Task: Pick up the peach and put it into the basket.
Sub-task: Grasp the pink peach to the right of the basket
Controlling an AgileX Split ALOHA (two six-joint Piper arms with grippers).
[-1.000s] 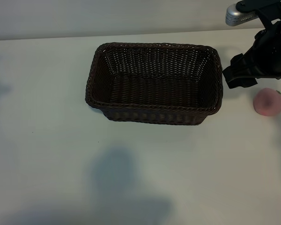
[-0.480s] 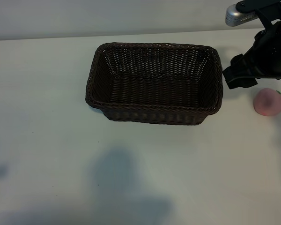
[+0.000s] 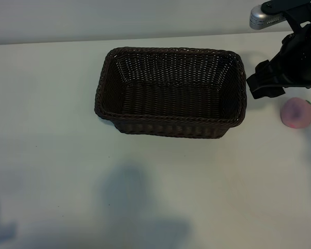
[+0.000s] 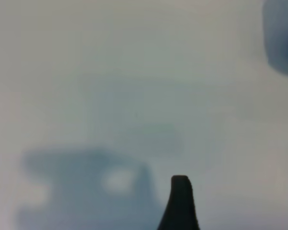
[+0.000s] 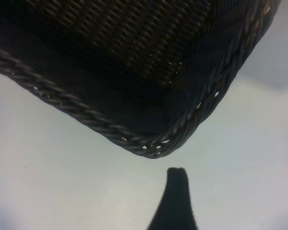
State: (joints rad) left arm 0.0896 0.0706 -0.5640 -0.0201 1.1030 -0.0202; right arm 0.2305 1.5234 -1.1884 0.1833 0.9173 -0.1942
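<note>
The dark-brown wicker basket (image 3: 171, 127) stands mid-table, with nothing in it. The pale-pink peach (image 3: 297, 112) lies on the table to the basket's right, apart from it. My right gripper (image 3: 264, 85) hovers between the basket's right end and the peach, just behind the peach and not touching it. It is open and holds nothing. In the right wrist view one black fingertip (image 5: 176, 191) points at a basket corner (image 5: 153, 143). The left arm is out of the exterior view. Its wrist view shows one fingertip (image 4: 180, 196) over bare table, holding nothing.
The white table (image 3: 52, 104) spreads left of and in front of the basket. Soft shadows fall on it near the front edge (image 3: 140, 207). The right arm's silver and black links (image 3: 280, 15) reach in from the far right corner.
The right arm, the peach and the basket have stayed put. A faint shadow at the table's left side has slid toward the near edge.
</note>
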